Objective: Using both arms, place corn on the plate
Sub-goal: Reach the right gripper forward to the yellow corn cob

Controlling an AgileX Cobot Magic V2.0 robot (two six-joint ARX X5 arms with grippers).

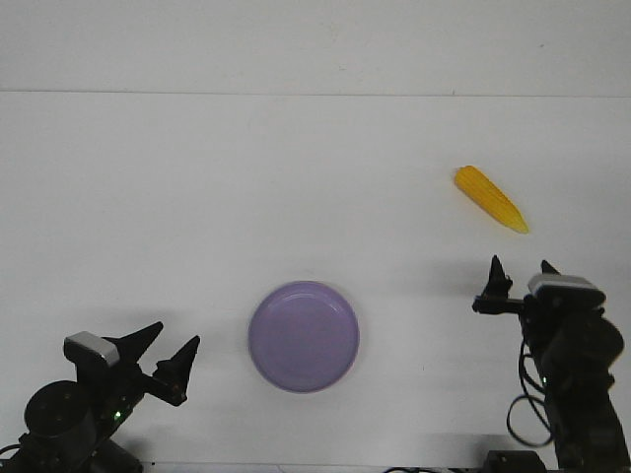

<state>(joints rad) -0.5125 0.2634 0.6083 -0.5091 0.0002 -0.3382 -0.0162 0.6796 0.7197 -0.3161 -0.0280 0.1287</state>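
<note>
We see the corn [490, 198] lying bare on the table, just ahead of our right gripper [520, 269], its length slanting in front of the open jaws; our left gripper [172, 345], also open, sits far off beyond the plate [303, 336]

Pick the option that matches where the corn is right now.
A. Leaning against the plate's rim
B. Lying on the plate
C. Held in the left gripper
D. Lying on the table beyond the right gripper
D: the corn lies bare on the table, just past the open right gripper and well clear of the plate.
</note>
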